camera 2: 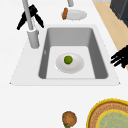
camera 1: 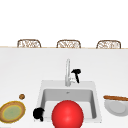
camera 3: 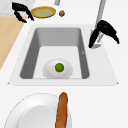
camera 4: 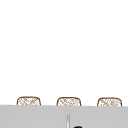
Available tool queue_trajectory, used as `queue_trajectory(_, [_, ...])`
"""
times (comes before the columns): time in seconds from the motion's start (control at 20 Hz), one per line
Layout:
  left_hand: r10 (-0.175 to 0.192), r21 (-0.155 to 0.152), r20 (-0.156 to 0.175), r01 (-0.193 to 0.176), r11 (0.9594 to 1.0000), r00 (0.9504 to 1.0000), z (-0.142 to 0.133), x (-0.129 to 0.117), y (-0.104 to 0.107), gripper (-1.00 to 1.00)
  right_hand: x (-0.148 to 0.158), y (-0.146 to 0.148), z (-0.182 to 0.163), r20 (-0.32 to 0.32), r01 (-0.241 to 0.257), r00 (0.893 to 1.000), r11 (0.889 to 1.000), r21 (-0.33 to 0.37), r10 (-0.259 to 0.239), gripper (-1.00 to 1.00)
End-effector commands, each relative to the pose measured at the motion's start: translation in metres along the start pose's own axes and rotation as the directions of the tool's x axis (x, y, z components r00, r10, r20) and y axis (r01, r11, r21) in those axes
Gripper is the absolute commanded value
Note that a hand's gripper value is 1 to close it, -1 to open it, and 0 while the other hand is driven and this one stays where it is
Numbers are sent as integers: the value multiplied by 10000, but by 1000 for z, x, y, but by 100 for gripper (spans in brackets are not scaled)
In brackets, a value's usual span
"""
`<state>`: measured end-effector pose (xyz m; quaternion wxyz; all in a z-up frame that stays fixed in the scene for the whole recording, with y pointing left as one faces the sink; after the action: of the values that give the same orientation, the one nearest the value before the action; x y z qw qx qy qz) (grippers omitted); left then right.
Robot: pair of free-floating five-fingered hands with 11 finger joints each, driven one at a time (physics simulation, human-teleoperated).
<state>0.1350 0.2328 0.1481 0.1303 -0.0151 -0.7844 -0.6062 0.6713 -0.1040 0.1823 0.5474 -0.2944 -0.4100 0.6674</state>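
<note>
At the sink (camera 1: 41,86), one faucet (camera 1: 67,71), right hand (camera 1: 76,73) fingers spread beside it, left hand (camera 1: 38,114) fingers curled, empty.

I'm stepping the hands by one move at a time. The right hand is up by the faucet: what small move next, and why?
Probably ease the right hand sideways onto the faucet. Its fingers hang relaxed beside the stem, apparently not gripping it. The left hand hovers at the sink's front left corner.
</note>
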Motion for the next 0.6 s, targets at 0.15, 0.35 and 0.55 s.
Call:
queue_trajectory(0.15, [0, 0, 0, 0, 10000, 10000, 0, 0, 0, 0, -7, -3, -30, -264, -274, 9991, 9816, 1890, 330, -100])
queue_trajectory(0.35, [0, 0, 0, 0, 10000, 10000, 0, 0, 0, 0, -8, -5, -41, -341, 20, 9994, 9478, 3188, 94, -100])
queue_trajectory(0.55, [0, 0, 0, 0, 10000, 10000, 0, 0, 0, 0, -16, -3, -43, -112, 466, 9989, 8962, 4412, -464, -100])
